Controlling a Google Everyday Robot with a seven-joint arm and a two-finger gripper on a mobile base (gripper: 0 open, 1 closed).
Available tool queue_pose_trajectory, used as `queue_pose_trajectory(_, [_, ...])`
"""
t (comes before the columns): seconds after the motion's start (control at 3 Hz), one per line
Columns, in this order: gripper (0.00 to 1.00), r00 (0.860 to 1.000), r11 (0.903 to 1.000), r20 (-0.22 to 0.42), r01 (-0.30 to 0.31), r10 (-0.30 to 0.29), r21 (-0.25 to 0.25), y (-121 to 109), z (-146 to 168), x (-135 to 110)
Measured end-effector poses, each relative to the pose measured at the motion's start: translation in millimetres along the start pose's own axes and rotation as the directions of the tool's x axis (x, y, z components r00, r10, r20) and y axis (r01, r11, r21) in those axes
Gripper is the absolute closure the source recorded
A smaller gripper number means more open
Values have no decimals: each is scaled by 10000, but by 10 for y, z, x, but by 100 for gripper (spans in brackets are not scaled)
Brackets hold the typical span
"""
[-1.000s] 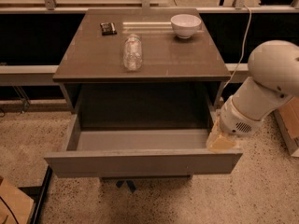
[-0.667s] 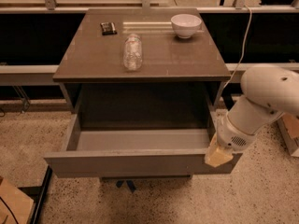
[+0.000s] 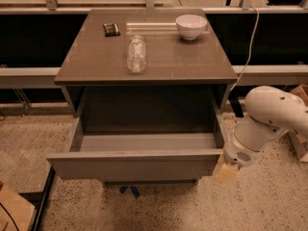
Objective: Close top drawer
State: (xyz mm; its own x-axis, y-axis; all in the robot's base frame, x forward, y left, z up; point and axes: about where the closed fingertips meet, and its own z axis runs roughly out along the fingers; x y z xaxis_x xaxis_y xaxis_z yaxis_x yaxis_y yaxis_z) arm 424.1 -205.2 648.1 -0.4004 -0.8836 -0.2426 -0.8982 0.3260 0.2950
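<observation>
Top drawer (image 3: 132, 163), a wide grey-brown box with a plain flat front and pale grey inner floor, stands open, projecting well forward of the square grey-brown cabinet (image 3: 192, 61). The drawer's front hides whatever lies lower in the cabinet; only a small dark shape shows beneath it. The pale yellowish gripper (image 3: 225, 169) sits at the drawer's front right corner, just beside or touching the front panel; which of the two cannot be told, nor whether the gripper is open or closed, and nothing is seen in its hold. The white rounded robot arm (image 3: 269, 117) behind it stands to the right of the cabinet.

On the cabinet's top lie a clear plastic bottle (image 3: 136, 55) near the middle, a white ceramic bowl (image 3: 191, 26) toward the rear right, and a small dark flat object (image 3: 111, 29), too blurred to identify, at the rear left. A thin white cable (image 3: 248, 52) hangs behind the cabinet's right side. Speckled beige flooring (image 3: 29, 138) surrounds the cabinet. A brown cardboard box (image 3: 12, 211), cut off by the frame, lies at the lower left of the cabinet. Open floor extends in front of the drawer.
</observation>
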Motion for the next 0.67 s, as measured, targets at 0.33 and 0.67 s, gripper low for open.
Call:
queue_pose_trajectory(0.33, [100,9996,9993,-58,261,-260,279,-82,29,-97])
queue_pose_trajectory(0.67, [100,9975,9956,-75,709,-705,617,-265,33,-202])
